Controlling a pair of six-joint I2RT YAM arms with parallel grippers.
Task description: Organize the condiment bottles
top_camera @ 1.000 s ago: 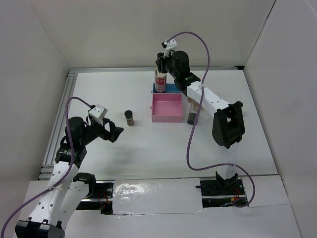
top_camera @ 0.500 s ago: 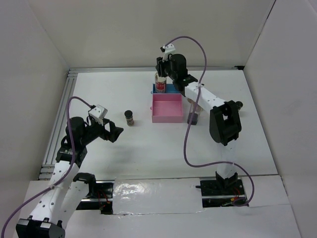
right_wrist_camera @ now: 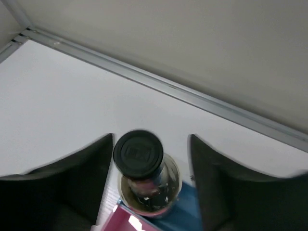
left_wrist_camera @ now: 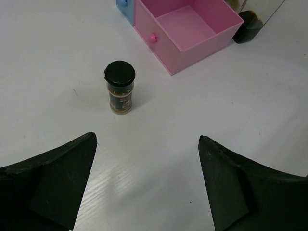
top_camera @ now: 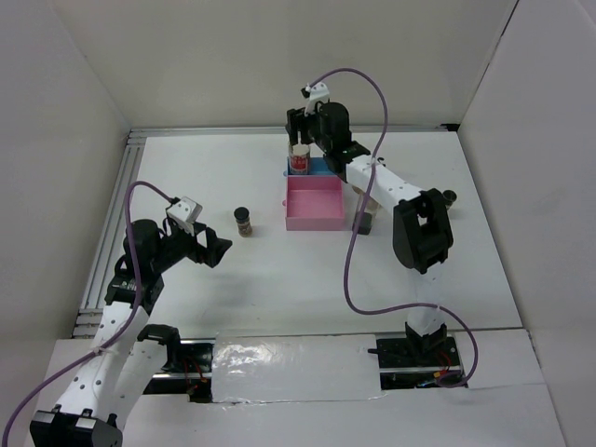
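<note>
Release step, by the look: right hand [right_wrist_camera: 151, 139] parted around the cap of the red-labelled bottle [right_wrist_camera: 138, 154], upright in the blue tray [top_camera: 322, 168], 12 o'clock of the pink tray [top_camera: 314, 222]. Left hand [left_wrist_camera: 147, 178] spread, empty. Next: lift clear, then take the short jar [left_wrist_camera: 120, 94] on the worktop [left_wrist_camera: 57, 48].

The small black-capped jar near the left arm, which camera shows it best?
The left wrist view: the jar stands close, upright and unblocked, black cap and label clear. The top view shows it tiny, left of the pink tray. The right wrist view misses it.
</note>
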